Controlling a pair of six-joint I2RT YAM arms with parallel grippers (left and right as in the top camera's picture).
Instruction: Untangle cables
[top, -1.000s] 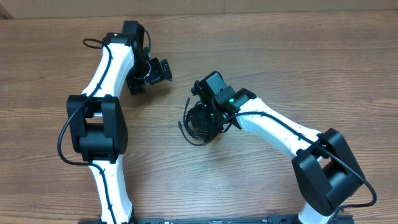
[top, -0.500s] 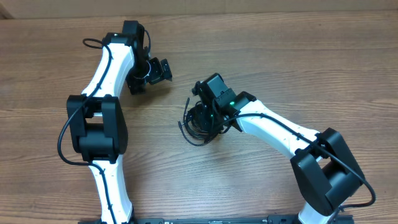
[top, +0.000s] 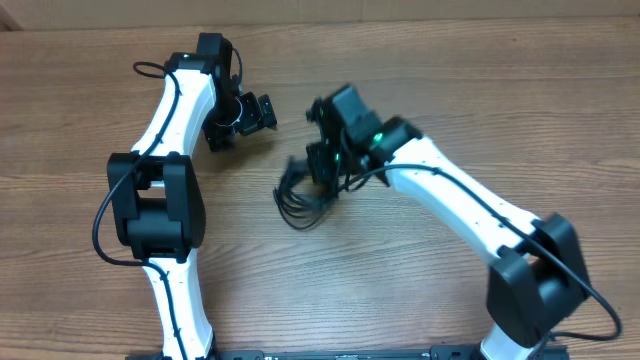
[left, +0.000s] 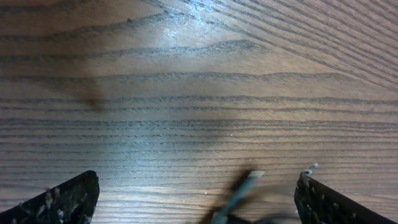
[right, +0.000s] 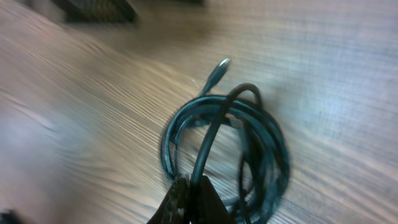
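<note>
in the lower middle of the right wrist view, the right gripper (right: 189, 198) pinches one strand of the coiled cables (right: 273, 149). upper left overhead, the left gripper (top: 262, 112) gapes wide above the table (top: 480, 90).

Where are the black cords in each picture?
Overhead: cords bunched near the middle of the wooden table.
Left wrist: cords show only as a blurry end at the bottom edge.
Right wrist: cords coiled just right of centre.
Shared landmark: the table's striped wood grain.
</note>
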